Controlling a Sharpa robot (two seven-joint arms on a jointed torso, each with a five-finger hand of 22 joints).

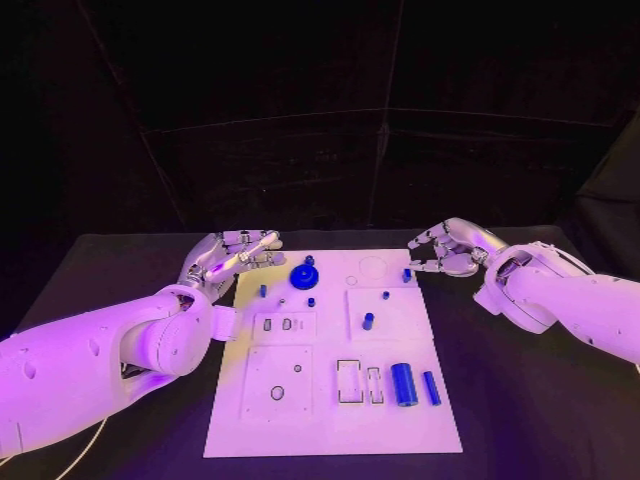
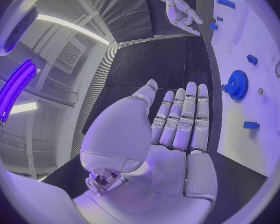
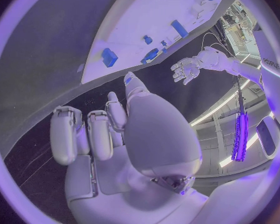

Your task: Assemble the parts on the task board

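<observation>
- Here, a black desk [image 1: 536, 400] is seen under a dark backdrop of black cloth, with the white task board [image 1: 335, 420] laid flat in its middle.
- Shallow cut-out recesses are set into the task board; two narrow rectangular slots near its lower middle are seen without parts in them.
- A blue gear [image 1: 304, 276] is stood on the board just beyond the tips of the left hand's fingers [image 2: 189, 115]; in the left wrist view it [image 2: 237, 84] is placed just beside those fingertips, apart from them.
- A large blue cylinder [image 1: 404, 384] and a thinner blue bar [image 1: 431, 388] are laid side by side on the board, well apart from both hands.
- Small blue pegs, one at [image 1: 368, 320], are stood upright between the two hands.
- The left hand [image 1: 235, 254] is held at the board's far left edge, fingers straight, side by side and holding nothing.
- The right hand [image 1: 450, 250] is held at the board's far right corner, fingers [image 3: 84, 134] curled inward, nothing being gripped; a small blue part [image 1: 405, 274] is stood just beside them.
</observation>
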